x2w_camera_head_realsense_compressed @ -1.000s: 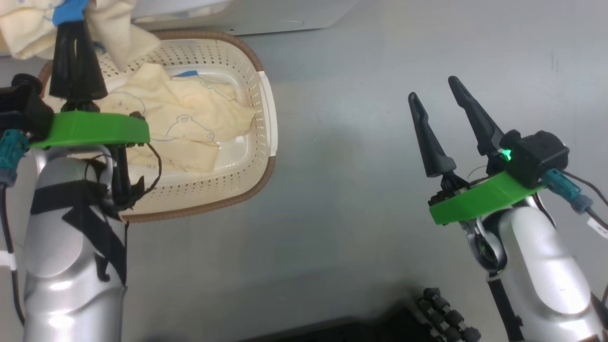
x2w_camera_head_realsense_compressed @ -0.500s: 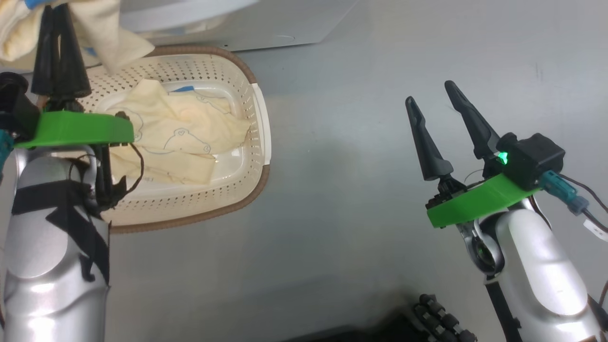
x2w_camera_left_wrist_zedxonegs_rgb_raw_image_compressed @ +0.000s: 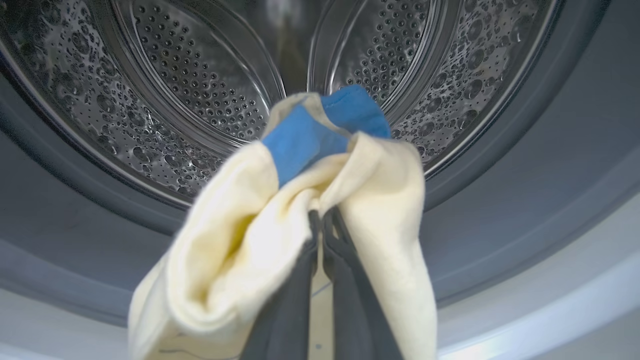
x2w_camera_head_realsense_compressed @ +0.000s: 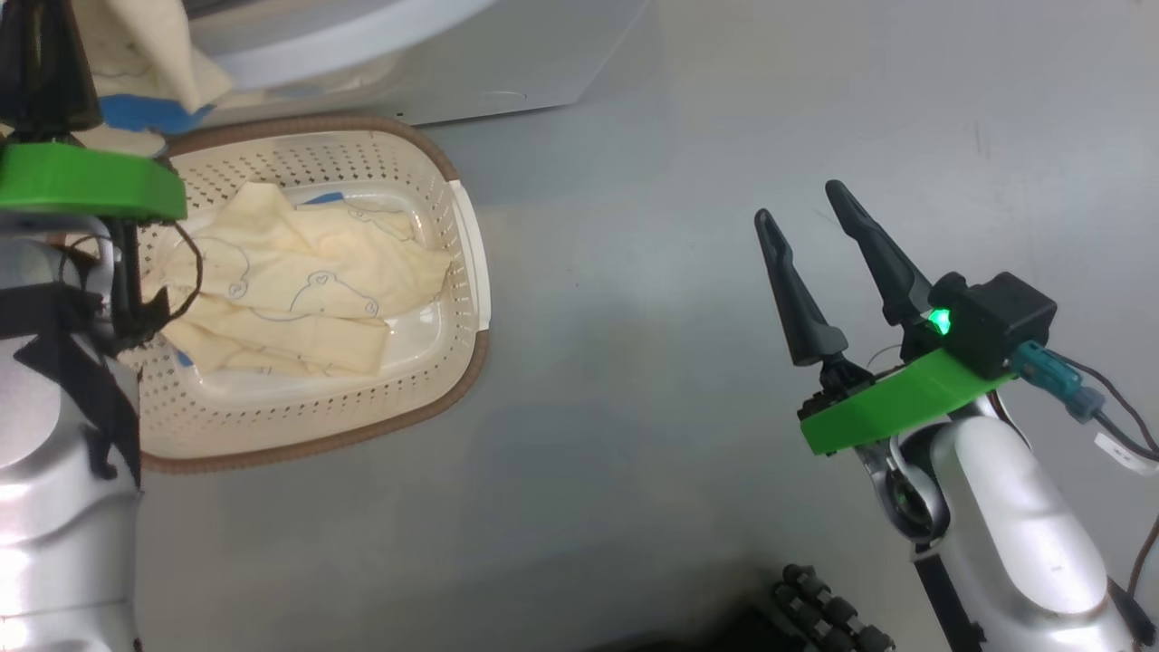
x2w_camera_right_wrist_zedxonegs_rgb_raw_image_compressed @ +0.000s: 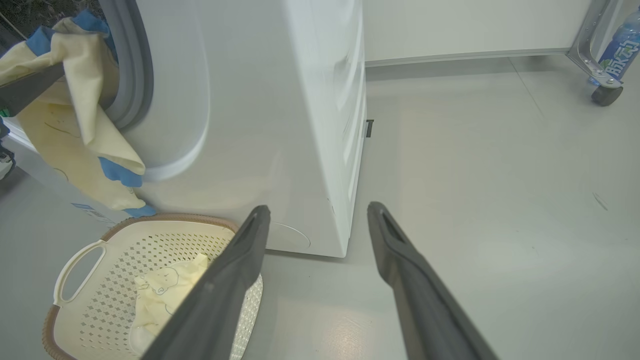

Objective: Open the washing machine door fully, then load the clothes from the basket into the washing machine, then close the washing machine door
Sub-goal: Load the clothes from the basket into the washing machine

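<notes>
**Left arm brings one garment to the drum mouth**

Head view: the left gripper [x2w_camera_head_realsense_compressed: 45, 63] has its fingers pinched closed on a pale-yellow garment [x2w_camera_head_realsense_compressed: 136, 63], raised in front of the washing machine [x2w_camera_head_realsense_compressed: 507, 63]. The garment's blue-trimmed tail hangs above the basket [x2w_camera_head_realsense_compressed: 471, 362], which sits on the floor just before the machine. More clothes [x2w_camera_head_realsense_compressed: 299, 290] lie inside it. The right gripper [x2w_camera_head_realsense_compressed: 797, 204] hovers off the machine's front corner, fingers spread and empty, probably to stay out of the way.

Left wrist view: the fingers grip a bunched fold by a blue patch, aimed at the steel drum [x2w_camera_left_wrist_zedxonegs_rgb_raw_image_compressed: 200, 75].

Right wrist view: most of the garment hangs outside the machine, before its grey gasket [x2w_camera_right_wrist_zedxonegs_rgb_raw_image_compressed: 132, 75], so it likely needs carrying deeper before release.
</notes>
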Motion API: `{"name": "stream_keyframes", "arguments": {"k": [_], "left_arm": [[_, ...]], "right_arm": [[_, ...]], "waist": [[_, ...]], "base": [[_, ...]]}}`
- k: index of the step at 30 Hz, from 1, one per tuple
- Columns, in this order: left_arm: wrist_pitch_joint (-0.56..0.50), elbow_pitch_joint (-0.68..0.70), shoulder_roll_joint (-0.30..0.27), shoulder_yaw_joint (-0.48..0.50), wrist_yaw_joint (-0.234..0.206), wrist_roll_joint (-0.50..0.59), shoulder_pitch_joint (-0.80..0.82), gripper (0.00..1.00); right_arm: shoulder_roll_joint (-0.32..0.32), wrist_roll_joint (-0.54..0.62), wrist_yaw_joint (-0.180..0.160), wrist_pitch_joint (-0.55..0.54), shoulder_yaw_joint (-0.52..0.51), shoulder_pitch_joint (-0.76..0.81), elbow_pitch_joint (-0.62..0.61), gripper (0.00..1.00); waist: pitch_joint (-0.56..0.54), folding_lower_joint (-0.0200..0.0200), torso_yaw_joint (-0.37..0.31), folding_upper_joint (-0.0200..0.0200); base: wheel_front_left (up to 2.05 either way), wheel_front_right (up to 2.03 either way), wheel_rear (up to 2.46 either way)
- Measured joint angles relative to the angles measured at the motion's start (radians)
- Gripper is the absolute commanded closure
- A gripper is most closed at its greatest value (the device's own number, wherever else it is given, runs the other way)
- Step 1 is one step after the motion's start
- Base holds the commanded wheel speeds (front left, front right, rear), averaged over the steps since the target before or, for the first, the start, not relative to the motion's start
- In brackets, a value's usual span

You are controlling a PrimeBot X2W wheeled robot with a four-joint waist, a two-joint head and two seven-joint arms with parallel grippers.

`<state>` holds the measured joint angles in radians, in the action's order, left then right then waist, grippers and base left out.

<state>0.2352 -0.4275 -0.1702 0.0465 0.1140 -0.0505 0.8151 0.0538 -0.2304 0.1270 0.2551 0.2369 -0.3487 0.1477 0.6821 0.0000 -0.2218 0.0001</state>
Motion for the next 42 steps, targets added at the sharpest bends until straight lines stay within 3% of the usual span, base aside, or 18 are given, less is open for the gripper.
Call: {"name": "stream_keyframes", "arguments": {"k": [12, 30, 42], "left_arm": [[-0.042, -0.114, -0.041, -0.030, -0.002, 0.025, 0.145, 1.00], [-0.043, -0.390, -0.106, -0.053, -0.033, 0.051, 0.462, 1.00], [-0.040, -0.529, -0.117, -0.124, -0.042, 0.100, 0.655, 1.00]], "right_arm": [[-0.001, -0.016, 0.000, 0.000, 0.021, 0.028, 0.006, 0.00], [-0.004, -0.006, 0.000, 0.000, 0.045, 0.054, 0.009, 0.00], [-0.005, -0.011, 0.000, 0.000, 0.065, 0.060, 0.009, 0.00]], "waist": [[-0.021, 0.0000, -0.042, 0.0000], [0.020, 0.0000, -0.097, 0.0000], [0.055, 0.0001, -0.124, 0.0000]], "base": [[0.00, 0.00, 0.00], [0.00, 0.00, 0.00], [0.00, 0.00, 0.00]]}}
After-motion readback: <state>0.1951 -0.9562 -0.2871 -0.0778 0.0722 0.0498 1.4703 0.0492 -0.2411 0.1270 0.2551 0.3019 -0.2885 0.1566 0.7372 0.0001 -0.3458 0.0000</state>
